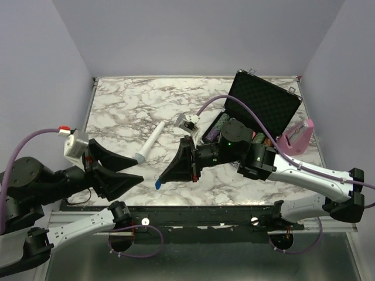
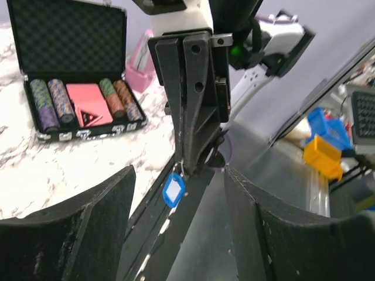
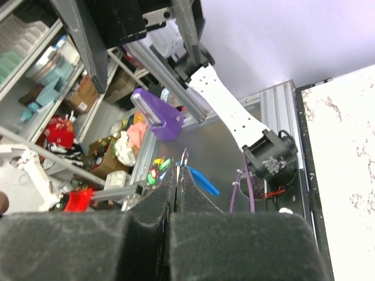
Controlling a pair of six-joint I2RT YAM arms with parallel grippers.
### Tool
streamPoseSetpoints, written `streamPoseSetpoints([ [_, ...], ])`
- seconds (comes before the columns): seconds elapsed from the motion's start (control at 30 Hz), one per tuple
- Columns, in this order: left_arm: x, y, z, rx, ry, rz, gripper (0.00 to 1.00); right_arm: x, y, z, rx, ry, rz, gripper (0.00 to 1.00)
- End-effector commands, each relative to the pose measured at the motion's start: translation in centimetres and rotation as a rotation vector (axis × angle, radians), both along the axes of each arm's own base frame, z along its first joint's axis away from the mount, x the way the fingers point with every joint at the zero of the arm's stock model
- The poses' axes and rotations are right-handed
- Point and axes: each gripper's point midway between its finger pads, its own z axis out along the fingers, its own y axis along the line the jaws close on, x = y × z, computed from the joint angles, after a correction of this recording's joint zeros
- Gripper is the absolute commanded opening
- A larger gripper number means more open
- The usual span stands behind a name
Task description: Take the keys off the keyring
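Observation:
My right gripper (image 1: 174, 170) is shut on the keyring (image 2: 179, 169), a thin silvery loop pinched at its fingertips. It holds the ring above the table's front edge. The key, with its bright blue head (image 2: 174, 189), hangs from the ring below the tips; it also shows in the top view (image 1: 158, 184). In the right wrist view the ring (image 3: 184, 157) sticks up between the shut pads (image 3: 158, 202) and the blue head (image 3: 200, 181) lies just beyond them. My left gripper (image 1: 139, 171) is open and empty. It faces the right gripper, a little to its left, with the key seen between its fingers (image 2: 88, 228).
An open black case (image 1: 265, 105) with poker chips (image 2: 53, 99) stands at the back right. A white stick-like tool (image 1: 150, 143) lies mid-table. A pink object (image 1: 297, 136) sits by the right edge. The aluminium frame rail (image 1: 193, 213) runs along the front of the table.

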Motion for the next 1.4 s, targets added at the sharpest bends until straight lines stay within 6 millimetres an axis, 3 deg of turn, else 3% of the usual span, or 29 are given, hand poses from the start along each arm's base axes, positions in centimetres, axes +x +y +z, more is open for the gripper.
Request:
streamPoseSetpoints([
  [0.0,0.2,0.8,2.5,-0.210,0.008,0.051,0.70,1.2,-0.2,2.8,0.123,0.008,-0.109,0.01],
  [0.17,0.3,1.5,2.2,-0.297,0.035,0.081,0.64,2.2,-0.1,3.8,0.215,0.070,-0.175,0.01],
  [0.37,0.4,0.3,0.6,-0.394,0.094,0.052,0.59,1.5,-0.3,4.0,0.285,0.131,-0.133,0.01],
  [0.73,0.9,-1.0,-0.1,-0.409,0.113,0.034,0.42,0.9,-0.3,4.5,0.308,0.156,-0.085,0.01],
  [1.03,1.2,-1.5,-0.3,-0.415,0.122,0.037,0.36,0.8,0.3,4.1,0.303,0.165,-0.066,0.01],
  [1.37,1.3,-2.1,-0.5,-0.395,0.131,0.028,0.18,0.7,0.4,4.2,0.301,0.163,-0.060,0.01],
])
